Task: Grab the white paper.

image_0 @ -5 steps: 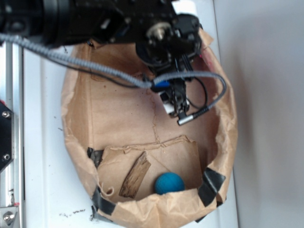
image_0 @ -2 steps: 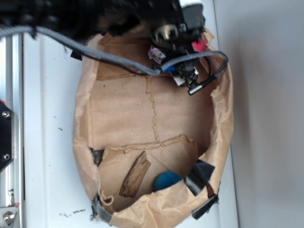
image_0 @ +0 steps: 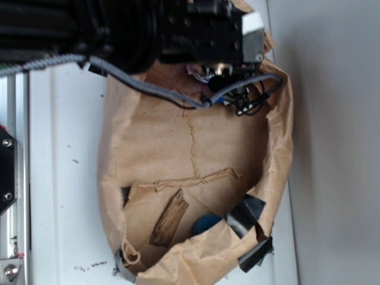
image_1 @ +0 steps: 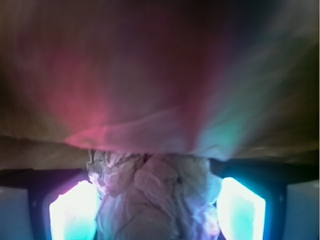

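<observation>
White paper [image_1: 152, 192] sits crumpled between the gripper [image_1: 156, 210] fingers [image_1: 72, 210], which look closed against it, at the brown bag's [image_0: 279, 166] far end. Blur hides the contact, so I would keep firm pressure and lift straight up.

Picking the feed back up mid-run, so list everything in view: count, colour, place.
white paper: one, off-white, crumpled, between the jaws in the wrist view.
brown paper bag: one, brown, open on the white surface, lining the work area.
wood piece: one, brown, on the bag floor near the front.
blue ball: one, blue, front of the bag, partly hidden by the folded rim.
black tape: several pieces, black, along the front rim.
gripper: one, at the bag's far end, jaws either side of the paper.
</observation>
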You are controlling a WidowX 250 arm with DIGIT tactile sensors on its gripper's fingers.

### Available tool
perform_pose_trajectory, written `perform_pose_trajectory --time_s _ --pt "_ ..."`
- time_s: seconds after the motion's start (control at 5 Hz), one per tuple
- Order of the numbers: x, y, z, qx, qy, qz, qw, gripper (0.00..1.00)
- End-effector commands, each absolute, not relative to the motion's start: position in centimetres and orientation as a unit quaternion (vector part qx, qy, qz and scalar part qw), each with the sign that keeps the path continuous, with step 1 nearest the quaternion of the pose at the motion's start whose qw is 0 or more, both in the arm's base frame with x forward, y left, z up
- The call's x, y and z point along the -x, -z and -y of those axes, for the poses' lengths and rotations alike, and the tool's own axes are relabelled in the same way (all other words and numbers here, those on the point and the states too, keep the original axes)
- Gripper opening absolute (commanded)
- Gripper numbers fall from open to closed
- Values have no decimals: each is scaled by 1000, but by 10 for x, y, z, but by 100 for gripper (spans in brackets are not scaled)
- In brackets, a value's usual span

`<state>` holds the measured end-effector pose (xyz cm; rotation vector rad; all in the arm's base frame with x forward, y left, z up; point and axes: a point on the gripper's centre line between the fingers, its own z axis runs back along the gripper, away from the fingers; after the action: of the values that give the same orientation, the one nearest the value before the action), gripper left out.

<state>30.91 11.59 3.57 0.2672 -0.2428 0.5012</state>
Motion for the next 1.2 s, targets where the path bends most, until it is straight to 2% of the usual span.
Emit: perform_pose_trajectory --time_s 0.0,0.2,0.4,0.6,0.8,1.0 --pt "-305 -56 -104 -115 -225 148 956 0" --pt "-292 -97 -96 -53 -205 168 963 0" --pt "-268 -140 -83 17 -151 178 972 0" --pt "-245 -155 -75 31 -50 168 984 0" --pt "-232 -155 -66 36 36 133 990 0" --pt "-211 -156 -62 35 77 137 987 0"
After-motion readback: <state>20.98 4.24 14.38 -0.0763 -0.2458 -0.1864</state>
